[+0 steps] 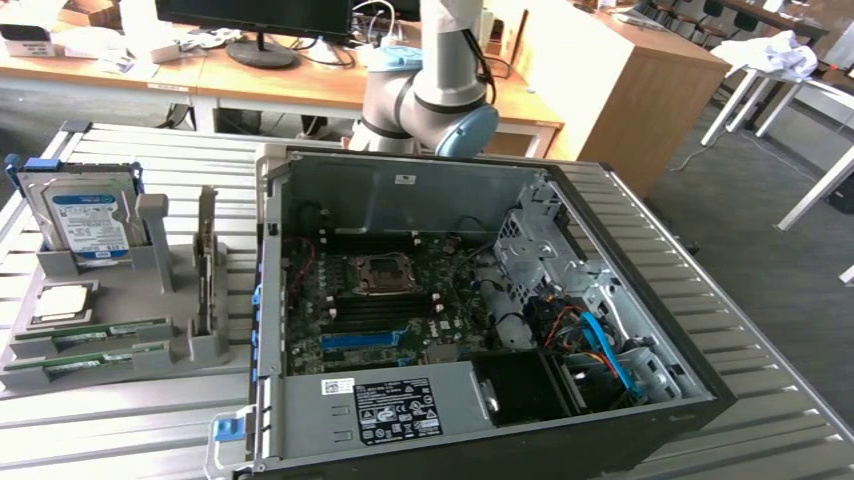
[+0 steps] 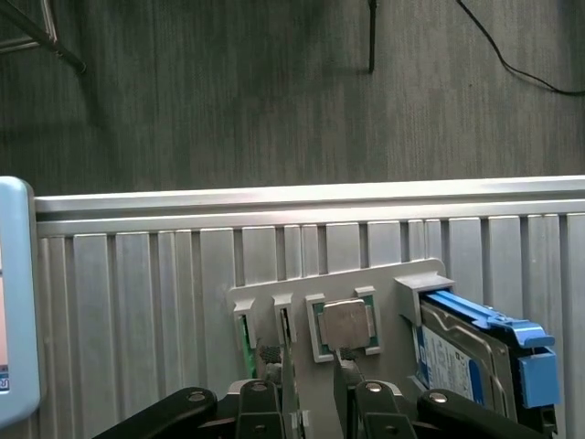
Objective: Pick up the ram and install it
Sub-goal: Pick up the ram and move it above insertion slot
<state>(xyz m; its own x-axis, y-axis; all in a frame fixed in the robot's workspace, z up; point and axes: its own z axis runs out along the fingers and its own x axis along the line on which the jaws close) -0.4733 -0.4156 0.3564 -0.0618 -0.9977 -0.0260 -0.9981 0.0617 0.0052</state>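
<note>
1. We see two green sticks lying in the low slots of the grey holder [image 1: 200, 345]: the first ram stick [image 1: 104, 333] and, just beside it at six o'clock in the exterior view, the second ram stick [image 1: 83, 364].
2. At twelve o'clock from them sits the silver processor chip [image 1: 63, 303], and further toward twelve the hard drive [image 1: 87, 215] stands upright.
3. The holder rests on the slatted metal table [image 1: 120, 430], at nine o'clock of the open computer case [image 1: 400, 195].
4. In the wrist view, the gripper [image 2: 311, 407] has its fingers spread apart with nothing between them. It hangs near the holder's stick slots and is clear of both sticks.
5. The robot arm [image 1: 434, 95] rises at twelve o'clock of the case.
</note>
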